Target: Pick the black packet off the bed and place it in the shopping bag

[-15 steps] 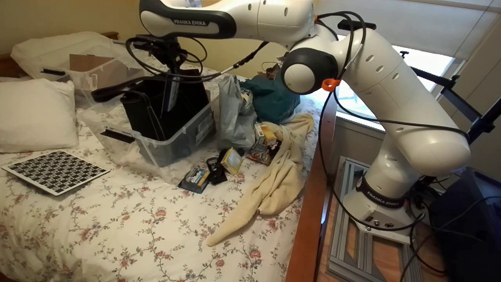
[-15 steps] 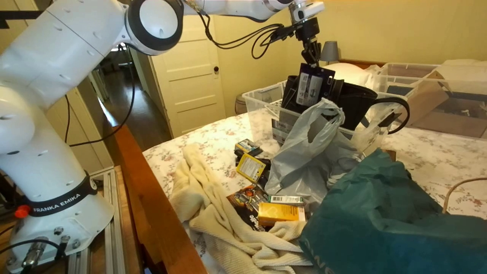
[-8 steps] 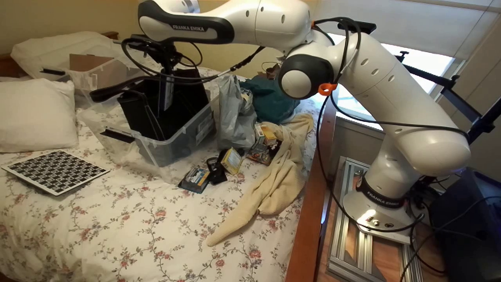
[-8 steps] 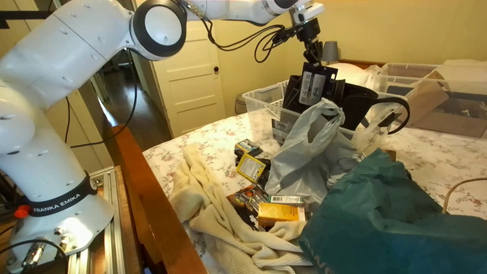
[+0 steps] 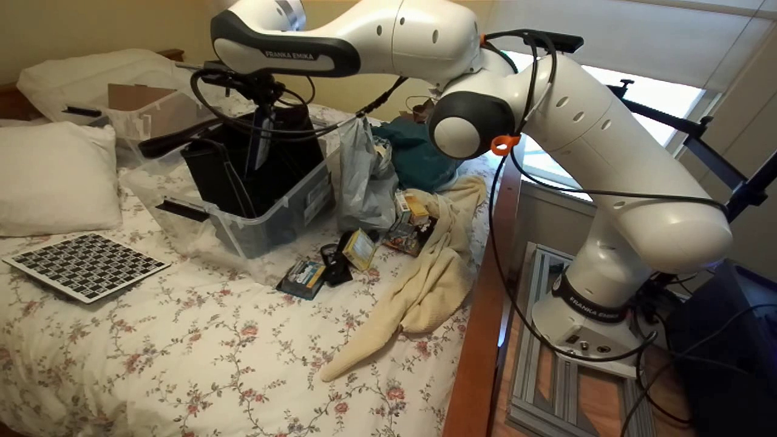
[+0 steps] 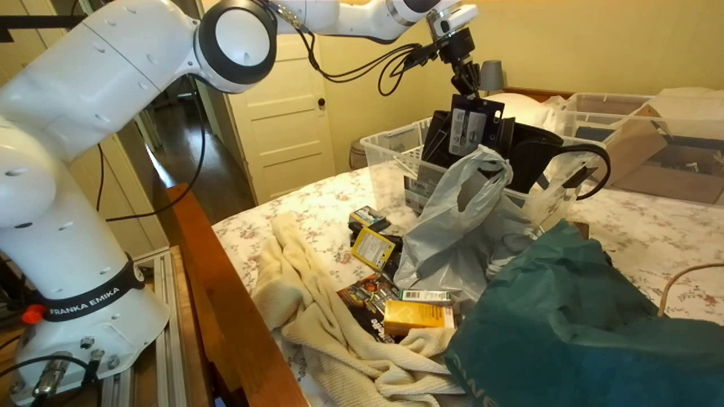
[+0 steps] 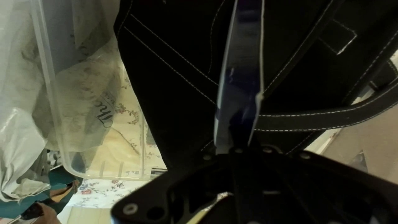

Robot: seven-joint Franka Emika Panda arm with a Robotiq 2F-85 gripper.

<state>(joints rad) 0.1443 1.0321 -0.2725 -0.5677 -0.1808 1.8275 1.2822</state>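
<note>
The black packet [image 6: 468, 127] is a flat dark package with a white label and a hang hole. My gripper [image 6: 467, 93] is shut on its top edge, and it hangs upright. In the wrist view the packet [image 7: 241, 77] shows edge-on, blue and glossy, between the fingertips of the gripper [image 7: 238, 149]. The shopping bag [image 5: 209, 173] is black and boxy, with loop handles, standing open in a clear plastic bin. The packet's lower part is inside the bag's mouth in an exterior view [image 5: 259, 149]. The bag's floor is too dark to make out.
The clear bin [image 5: 267, 233] surrounds the bag. A grey plastic bag [image 5: 364, 182] and a teal bag [image 6: 571, 316] stand beside it. Small boxes [image 6: 373, 249] and a cream cloth [image 5: 419, 291] lie on the bed. A bag handle [image 6: 599, 164] sticks out over the bin's rim.
The forearm has come down a little. The held packet has shifted slightly sideways over the bag's mouth. The bag, bin and items on the bed have not moved noticeably.
</note>
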